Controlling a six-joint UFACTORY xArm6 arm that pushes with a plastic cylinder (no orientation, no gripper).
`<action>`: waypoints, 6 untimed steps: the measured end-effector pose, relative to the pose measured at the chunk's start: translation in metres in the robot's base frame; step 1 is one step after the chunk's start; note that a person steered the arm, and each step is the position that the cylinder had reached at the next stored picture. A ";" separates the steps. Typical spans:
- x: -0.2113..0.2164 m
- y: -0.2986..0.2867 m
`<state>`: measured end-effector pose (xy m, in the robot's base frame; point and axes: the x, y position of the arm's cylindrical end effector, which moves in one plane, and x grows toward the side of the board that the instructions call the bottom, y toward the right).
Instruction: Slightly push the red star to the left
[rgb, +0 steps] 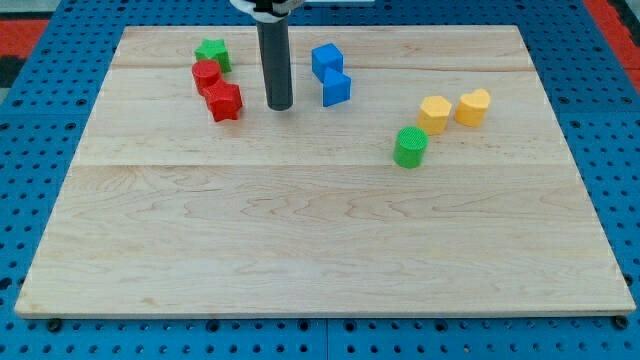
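The red star (224, 101) lies near the view's top left on the wooden board (320, 230). A red cylinder (206, 76) touches its upper left side, and a green star (213, 54) sits just above that. My tip (279, 106) stands on the board a short way to the right of the red star, apart from it, with a gap between them. The dark rod rises straight up out of the view's top.
Two blue blocks (331, 74) sit one behind the other just right of my tip. A green cylinder (410, 146), a yellow hexagon (434, 113) and a yellow heart-like block (473, 107) lie at the right. The blue pegboard (30, 200) surrounds the board.
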<state>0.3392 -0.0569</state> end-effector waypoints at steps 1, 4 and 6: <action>-0.010 -0.020; 0.006 -0.036; 0.023 -0.052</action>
